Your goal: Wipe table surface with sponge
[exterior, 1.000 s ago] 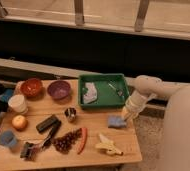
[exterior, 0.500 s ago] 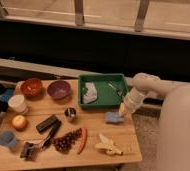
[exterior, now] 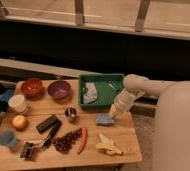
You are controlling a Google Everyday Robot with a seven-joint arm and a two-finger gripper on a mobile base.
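A blue sponge point(exterior: 104, 119) lies on the wooden table point(exterior: 95, 156), just below the green tray. My gripper point(exterior: 113, 113) comes in from the right on the white arm point(exterior: 138, 86). Its tip is down at the sponge's right edge and touches it. The tip hides part of the sponge's right side.
A green tray point(exterior: 101, 79) with a white cloth point(exterior: 90, 93) stands at the back. A purple bowl point(exterior: 59, 89), a red bowl point(exterior: 32, 87), a white cup point(exterior: 18, 103), an orange point(exterior: 19, 122), a metal cup point(exterior: 70, 114), a black box point(exterior: 48, 123), grapes point(exterior: 67, 141), a red chili point(exterior: 83, 140) and a banana point(exterior: 108, 145) fill the table.
My gripper has moved left and a little towards the tray. The sponge has slid left along the table with it.
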